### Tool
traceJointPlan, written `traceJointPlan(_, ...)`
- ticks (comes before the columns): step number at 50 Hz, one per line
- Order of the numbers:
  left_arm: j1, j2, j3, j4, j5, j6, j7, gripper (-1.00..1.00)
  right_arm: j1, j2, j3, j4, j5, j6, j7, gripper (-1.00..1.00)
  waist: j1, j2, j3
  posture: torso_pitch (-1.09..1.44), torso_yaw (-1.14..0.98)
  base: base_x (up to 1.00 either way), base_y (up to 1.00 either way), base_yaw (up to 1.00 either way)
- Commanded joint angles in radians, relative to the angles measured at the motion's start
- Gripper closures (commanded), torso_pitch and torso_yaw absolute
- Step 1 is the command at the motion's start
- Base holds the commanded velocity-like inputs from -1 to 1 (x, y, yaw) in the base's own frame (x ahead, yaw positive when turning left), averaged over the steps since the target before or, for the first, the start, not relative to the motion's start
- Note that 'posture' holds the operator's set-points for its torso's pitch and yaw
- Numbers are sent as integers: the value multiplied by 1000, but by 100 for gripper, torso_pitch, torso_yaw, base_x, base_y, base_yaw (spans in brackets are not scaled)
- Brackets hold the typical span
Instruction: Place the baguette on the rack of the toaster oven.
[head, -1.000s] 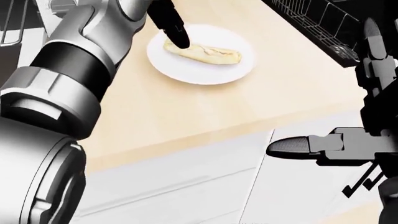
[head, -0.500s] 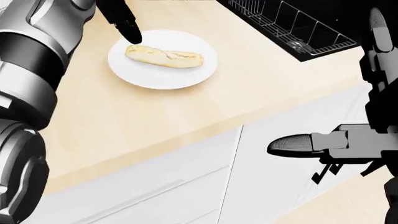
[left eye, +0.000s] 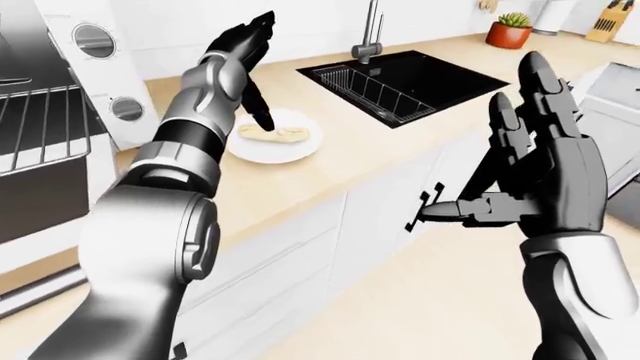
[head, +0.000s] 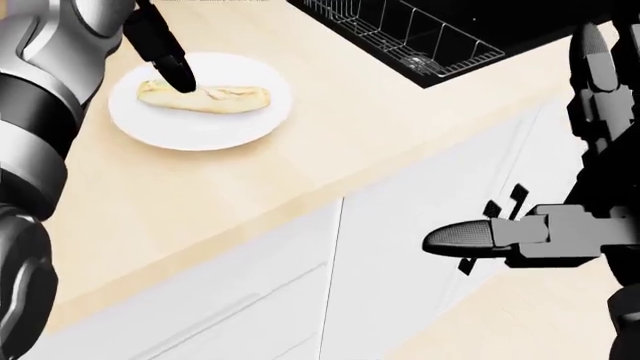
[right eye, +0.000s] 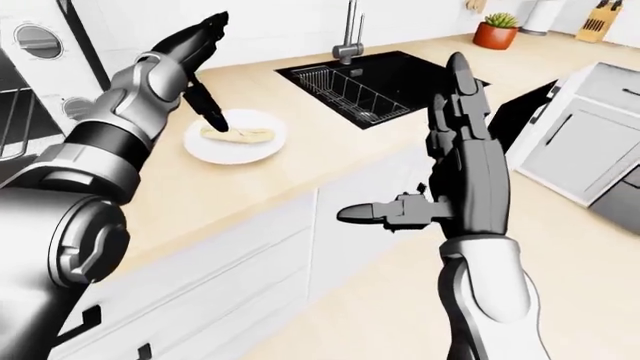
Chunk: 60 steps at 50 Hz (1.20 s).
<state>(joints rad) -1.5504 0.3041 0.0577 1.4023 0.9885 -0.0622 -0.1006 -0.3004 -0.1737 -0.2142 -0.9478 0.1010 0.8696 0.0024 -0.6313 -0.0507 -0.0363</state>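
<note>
The baguette (head: 205, 97) lies flat on a round white plate (head: 215, 131) on the pale wood counter (head: 330, 142). The left hand (right eye: 200, 56) is spread wide above it, and one dark finger (head: 170, 64) points down at the bread's left end, but nothing is gripped. The right hand (left eye: 535, 161) is wide open too, held up in the air beside the white cabinets (head: 420, 202), well away from the plate and holding nothing. From here, one finger could poke the bread and slide it across the smooth plate, or tip the plate, because the hand is not wrapped round the bread. The bread looks long, so a pinch at one end might let it droop or drop. The toaster oven rack (left eye: 40, 127) shows at the left edge of the left-eye view. A black sink (left eye: 420, 82) with a wire basket and a tap (left eye: 368, 34) sits further along, with a potted plant (left eye: 511, 30) and a knife block (left eye: 609, 19) far off.
</note>
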Motion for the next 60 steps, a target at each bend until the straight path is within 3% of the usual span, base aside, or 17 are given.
traceJointPlan(1,-41,9,5,-41,0,-8,16,-100,-21,-9,-6,-22,-5,-28,-3,-100,-4,3,-24,0,-63,0,0,0)
traceJointPlan(17,-7,18,36,-39,-29,43,-1,-100,-27,-10,-2,-11,-10,-25,-3,-100,-50,1,-19,2,-67,0,0,0)
traceJointPlan(41,23,38,10,-37,-2,97,-3,-100,-23,-2,6,-5,-21,-28,4,-100,-69,1,-20,2,-67,0,0,0)
traceJointPlan(60,-8,64,15,-39,15,99,-20,-100,-31,-2,-1,-2,-22,-25,1,-100,-71,1,11,9,-67,0,0,0)
